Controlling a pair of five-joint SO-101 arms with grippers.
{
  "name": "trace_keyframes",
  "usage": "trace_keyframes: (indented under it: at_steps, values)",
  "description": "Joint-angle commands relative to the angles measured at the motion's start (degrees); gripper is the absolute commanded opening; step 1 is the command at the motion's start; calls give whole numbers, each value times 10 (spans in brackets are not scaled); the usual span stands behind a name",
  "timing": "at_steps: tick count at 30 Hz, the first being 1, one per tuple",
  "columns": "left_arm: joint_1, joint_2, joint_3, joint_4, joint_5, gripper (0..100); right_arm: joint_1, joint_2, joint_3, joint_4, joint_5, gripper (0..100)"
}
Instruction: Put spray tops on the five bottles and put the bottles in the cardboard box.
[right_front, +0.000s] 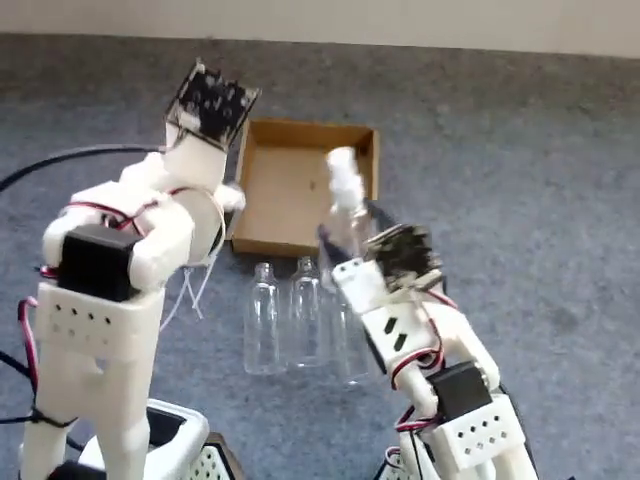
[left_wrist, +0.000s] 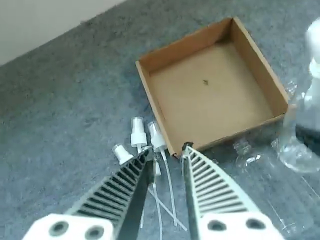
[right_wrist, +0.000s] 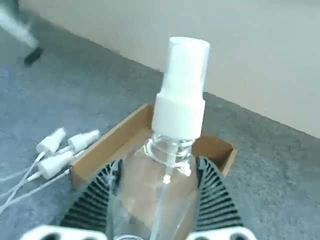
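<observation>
My right gripper (right_wrist: 159, 172) is shut on a clear bottle (right_wrist: 150, 192) that carries a white spray top (right_wrist: 180, 95). In the high view this bottle (right_front: 345, 225) hangs tilted over the front right part of the cardboard box (right_front: 285, 190), held by the right gripper (right_front: 352, 250). My left gripper (left_wrist: 167, 152) is nearly shut above four loose spray tops (left_wrist: 137, 131) lying on the carpet beside the box (left_wrist: 210, 90). Uncapped clear bottles (right_front: 262, 320) lie in front of the box.
Grey carpet covers the table on all sides. The spray tops' thin tubes (right_front: 190, 290) trail out past the left arm (right_front: 110, 300). The box floor is bare. A pale wall runs along the far edge.
</observation>
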Motion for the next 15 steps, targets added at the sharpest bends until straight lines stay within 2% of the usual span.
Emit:
trace_keyframes:
  at_steps: [1, 6, 8, 11, 15]
  values:
    - [6, -89, 113, -50, -7, 97, 41, 35, -63, -47, -46, 3]
    - [17, -218, 302, -163, -7, 107, 3, 189, -169, -48, -48, 3]
    - [15, -247, 362, -203, -5, 156, -22, 249, -213, -48, -52, 3]
    - [15, -279, 436, -245, 21, 241, -58, 324, -272, -49, -85, 3]
    - [17, -320, 492, -272, 40, 249, -86, 399, -324, -49, -97, 3]
